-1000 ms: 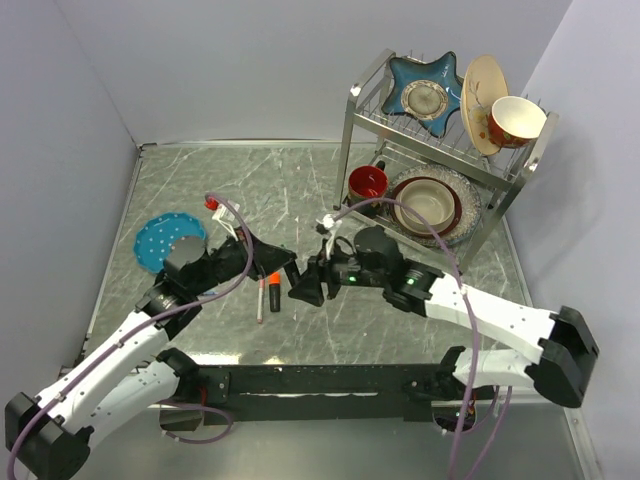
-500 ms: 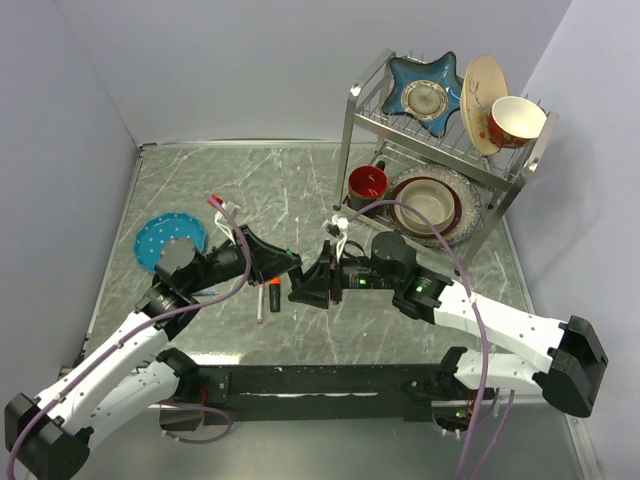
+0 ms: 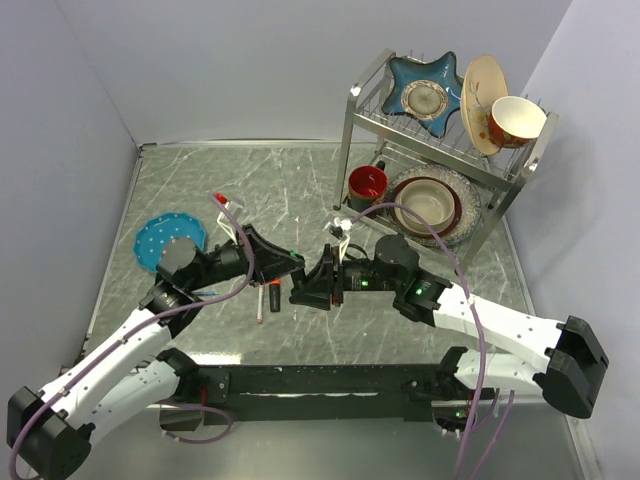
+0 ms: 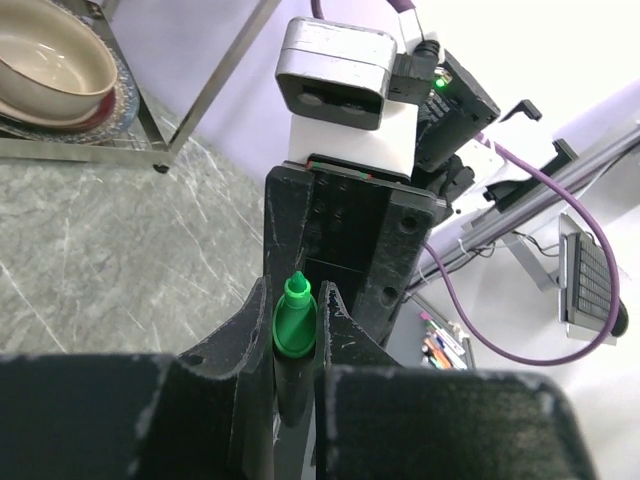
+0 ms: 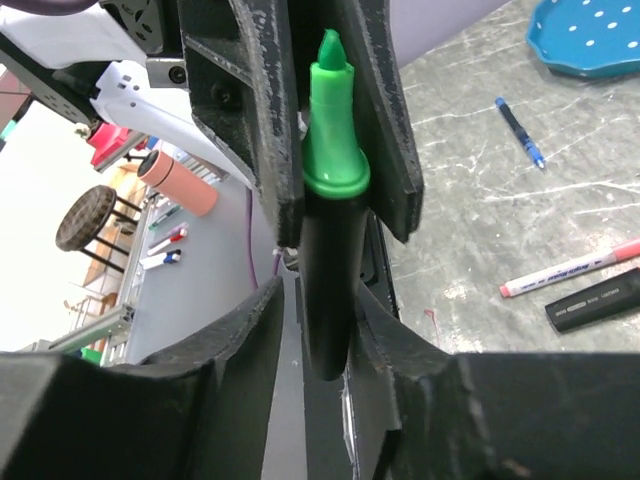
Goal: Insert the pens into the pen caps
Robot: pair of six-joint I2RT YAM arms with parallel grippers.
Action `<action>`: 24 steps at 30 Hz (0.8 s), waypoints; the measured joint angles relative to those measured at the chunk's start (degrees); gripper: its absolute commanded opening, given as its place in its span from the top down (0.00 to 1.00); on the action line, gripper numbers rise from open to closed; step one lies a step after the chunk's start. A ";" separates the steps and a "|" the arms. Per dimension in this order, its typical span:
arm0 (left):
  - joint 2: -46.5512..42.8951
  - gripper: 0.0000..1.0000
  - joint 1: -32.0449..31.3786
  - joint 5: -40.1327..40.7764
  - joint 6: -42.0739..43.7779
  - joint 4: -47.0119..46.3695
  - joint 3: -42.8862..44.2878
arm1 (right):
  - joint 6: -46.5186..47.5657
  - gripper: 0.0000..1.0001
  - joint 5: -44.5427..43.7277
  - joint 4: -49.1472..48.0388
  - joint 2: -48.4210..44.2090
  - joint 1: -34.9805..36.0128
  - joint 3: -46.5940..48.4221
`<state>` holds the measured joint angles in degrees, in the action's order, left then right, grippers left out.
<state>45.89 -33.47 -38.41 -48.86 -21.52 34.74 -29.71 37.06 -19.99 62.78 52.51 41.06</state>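
Change since a second before: the right gripper's (image 3: 303,288) fingers had drawn much narrower and its wrist had pulled back to the right. The left gripper (image 3: 293,266) had pushed slightly further right to meet it.
Far left: the blue dotted dish (image 3: 165,240) lay flat on the table (image 3: 300,180). The right wrist view caught only its rim.
Beside the dish: the blue pen (image 5: 520,130) lay on the table. It was plain in the right wrist view and almost hidden under the left arm from above.
Left arm: the left gripper pinched the green-tipped marker (image 4: 294,325) at its green collar, a finger pressed on each side. The left wrist view showed the collar and tip clearly but foreshortened the barrel.
Table centre: the white pen (image 3: 260,305) and the orange-tipped marker (image 3: 273,300) lay just beside each other below the grippers. The right wrist view showed the pen's pink end.
Between the arms: the green-tipped marker was held off the table. From above, the black fingers hid only part of it.
Right arm: only the right wrist view showed the long black barrel running down between the right gripper's fingers. They flanked it closely, but whether they pressed it could not be told.
Far right: the dish rack (image 3: 440,140) stood at the rear with a red mug (image 3: 367,182) at its lower left. The left wrist view showed only a beige bowl (image 4: 45,60) and the plates under it on its lower shelf.
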 measured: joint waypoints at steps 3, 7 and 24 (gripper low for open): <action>-0.09 0.99 -0.17 -0.94 -0.35 -0.55 0.00 | -0.28 0.77 0.09 -0.26 -0.72 0.00 -0.63; -0.07 0.99 -0.48 -2.54 -0.72 -2.12 0.00 | -0.55 1.00 0.72 -0.68 -1.84 0.00 -1.25; 0.50 0.44 -0.42 -1.25 -3.41 -8.98 -1.79 | -7.48 1.00 -1.07 -14.36 -2.27 -0.02 -3.78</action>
<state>46.39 -33.89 -39.66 -52.27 -30.50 32.95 -37.19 35.99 -34.35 60.51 52.49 37.28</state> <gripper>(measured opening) 0.591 0.247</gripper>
